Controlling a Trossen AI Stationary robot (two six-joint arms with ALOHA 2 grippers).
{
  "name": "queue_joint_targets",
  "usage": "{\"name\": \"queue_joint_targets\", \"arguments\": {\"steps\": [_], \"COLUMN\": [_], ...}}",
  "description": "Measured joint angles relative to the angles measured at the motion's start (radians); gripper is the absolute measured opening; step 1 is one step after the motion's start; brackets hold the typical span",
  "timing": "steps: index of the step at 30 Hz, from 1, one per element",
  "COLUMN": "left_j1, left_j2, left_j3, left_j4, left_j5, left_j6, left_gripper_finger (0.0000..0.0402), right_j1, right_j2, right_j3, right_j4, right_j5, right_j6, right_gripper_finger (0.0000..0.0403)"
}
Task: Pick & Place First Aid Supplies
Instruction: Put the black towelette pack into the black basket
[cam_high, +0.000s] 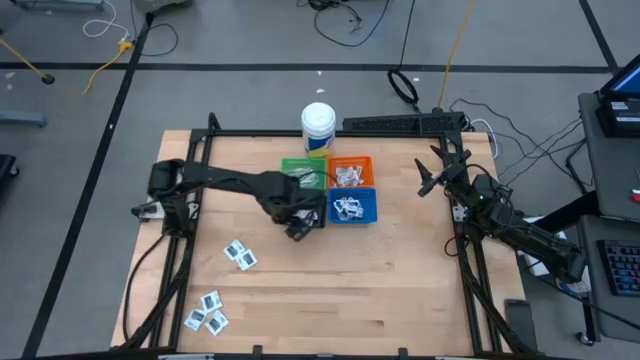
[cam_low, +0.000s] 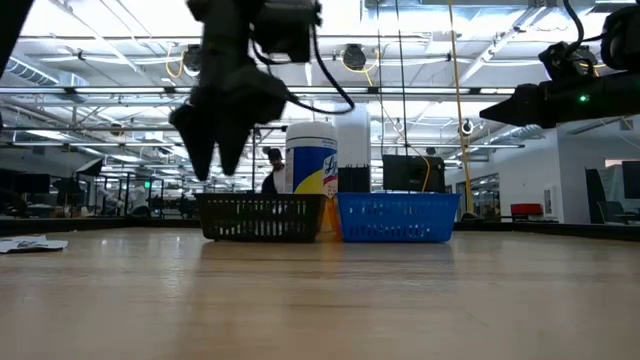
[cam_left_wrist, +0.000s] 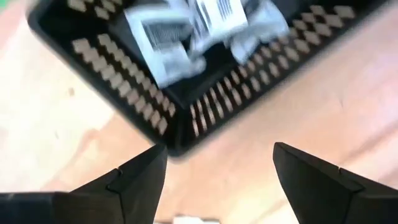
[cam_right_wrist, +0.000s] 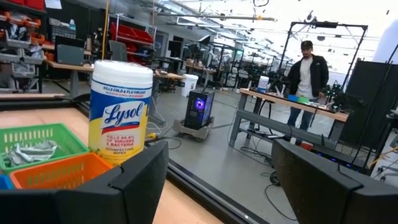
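left gripper (cam_high: 300, 228), fingers spread and empty above the black bin (cam_left_wrist: 186, 118) holding white sachets (cam_left_wrist: 180, 37), with more sachets (cam_high: 238, 254) loose on the table; these look light, thin and limp, likely best pinched across a flat edge; right gripper (cam_high: 432, 172) spread, parked aside.

Four bins (cam_high: 352, 172), one tub (cam_high: 318, 128), and five loose packets (cam_high: 239, 254) on the table.

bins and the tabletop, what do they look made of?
Black bin: likely moulded plastic, matte, walls pierced in a lattice. Blue bin looks the same, with slotted walls. Tabletop: wood, probably sealed planks, with visible grain, board seams and a faint sheen.
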Motion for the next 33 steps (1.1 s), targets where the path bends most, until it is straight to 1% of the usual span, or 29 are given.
{"name": "queue_joint_targets", "arguments": {"steps": [5,10,14,24,29,33], "left_j1": [-0.049,-0.113,-0.16,-0.254,-0.291,-0.326], "left_j2": [-0.118,-0.202,-0.236,-0.329,-0.342,-0.307], "left_j3": [-0.109,-0.22,-0.292,-0.407,-0.434,-0.455], "left_j4": [0.034,0.057,0.056,0.064,0.085,0.153], "left_j5": [-0.017,-0.015,0.004,0.022,0.037,0.048], "left_j6": [-0.056,-0.12,-0.144,-0.225,-0.244,-0.263], "left_gripper_finger": [0.0286,0.0287,0.0285,0.0283,0.0289,0.0289], "right_j1": [0.0,0.0,0.0,0.0,0.0,0.0], "right_j2": [0.0,0.0,0.0,0.0,0.0,0.0], "right_j3": [0.0,0.0,0.0,0.0,0.0,0.0], "right_j4": [0.0,0.0,0.002,0.0,0.0,0.0], "right_j5": [0.0,0.0,0.0,0.0,0.0,0.0], "right_j6": [0.0,0.0,0.0,0.0,0.0,0.0], "right_gripper_finger": [0.0279,0.0279,0.0279,0.0279,0.0279,0.0279]}}
